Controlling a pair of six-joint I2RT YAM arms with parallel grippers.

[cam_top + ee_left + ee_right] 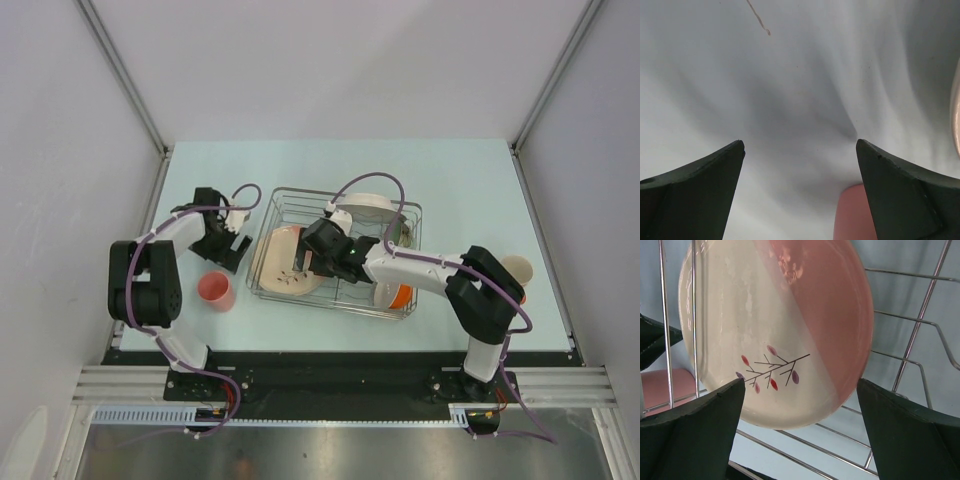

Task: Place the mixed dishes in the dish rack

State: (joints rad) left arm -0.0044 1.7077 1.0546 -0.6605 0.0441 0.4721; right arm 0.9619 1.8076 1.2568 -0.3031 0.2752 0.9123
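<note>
Pinkish-white plate (775, 330) leans, apparently against the rack (345, 292) wall; coral cup (216, 291) stands outside.

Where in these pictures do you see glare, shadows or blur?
Left wrist view: several soft grey shadows fan across the pale table, and the pink cup at the bottom edge is blurred. Right wrist view: a small bright glare sits on the pink half of the plate, while its branch drawing is sharp. Top external view: light is even, shadows faint.
</note>
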